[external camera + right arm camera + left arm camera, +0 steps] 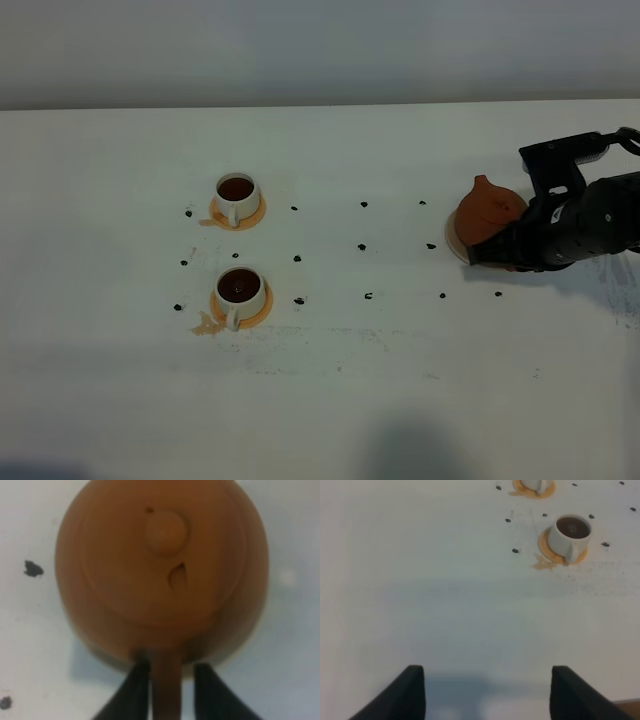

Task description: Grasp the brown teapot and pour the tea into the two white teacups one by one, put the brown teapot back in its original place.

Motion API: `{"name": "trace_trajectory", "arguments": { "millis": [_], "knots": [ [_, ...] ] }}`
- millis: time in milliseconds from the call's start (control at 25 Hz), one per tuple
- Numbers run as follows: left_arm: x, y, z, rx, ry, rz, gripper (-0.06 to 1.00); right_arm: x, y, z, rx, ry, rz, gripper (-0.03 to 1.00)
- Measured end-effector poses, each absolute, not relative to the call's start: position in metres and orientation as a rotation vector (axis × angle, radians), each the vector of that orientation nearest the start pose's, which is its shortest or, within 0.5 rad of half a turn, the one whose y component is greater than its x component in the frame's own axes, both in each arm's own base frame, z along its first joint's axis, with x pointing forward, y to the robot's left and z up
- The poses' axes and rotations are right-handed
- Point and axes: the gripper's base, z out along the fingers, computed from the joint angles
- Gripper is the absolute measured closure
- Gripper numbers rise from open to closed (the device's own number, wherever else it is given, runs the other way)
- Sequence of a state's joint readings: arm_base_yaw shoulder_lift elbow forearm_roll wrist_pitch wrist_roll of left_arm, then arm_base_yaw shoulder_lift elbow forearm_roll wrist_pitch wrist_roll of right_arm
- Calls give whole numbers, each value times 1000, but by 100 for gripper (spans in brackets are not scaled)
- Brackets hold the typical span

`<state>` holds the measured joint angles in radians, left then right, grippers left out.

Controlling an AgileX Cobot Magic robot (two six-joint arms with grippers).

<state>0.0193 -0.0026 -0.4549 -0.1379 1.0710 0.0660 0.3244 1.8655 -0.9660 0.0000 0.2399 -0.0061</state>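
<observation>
Exterior high view: the brown teapot (489,212) sits on its pale coaster (456,243) at the right side of the white table (330,390), with the right gripper (500,250) at its handle. Across the table, well apart from the pot, the two white teacups (238,194) (241,288) stand on their orange-tan saucers (258,213), both showing dark tea inside; small tan smears mark the table beside each saucer.

From the right wrist view, the pot's stubby handle (166,690) runs between the dark fingers (131,692), with a slim gap visible on one side and little or none on the other, so it cannot be settled whether the grip is holding or letting go. The knobbed lid (166,530) is in place.

The left gripper (487,692) hangs spread wide and empty over bare table, the nearer cup (570,534) ahead of it.

With both cups apparently filled and the pot back on its coaster, the task looks to be at its final step: the release. The next move calls for the right gripper to part fully and draw straight back along the handle's line, without nudging the pot off its coaster.
</observation>
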Motion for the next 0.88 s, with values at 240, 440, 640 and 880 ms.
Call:
{"name": "trace_trajectory", "arguments": {
  "millis": [240,440,640,880],
  "knots": [
    [-1,-11,264,52,2090,-116,43,332,112,160,-350,2544,143,46],
    [-1,-11,264,52,2090,-116,43,312,105,216,-321,2481,163,44],
    [-1,-11,264,52,2090,-116,43,277,93,270,-297,2455,177,49],
    [-1,-11,264,52,2090,-116,43,219,77,315,-320,2510,170,53]
  ]
}}
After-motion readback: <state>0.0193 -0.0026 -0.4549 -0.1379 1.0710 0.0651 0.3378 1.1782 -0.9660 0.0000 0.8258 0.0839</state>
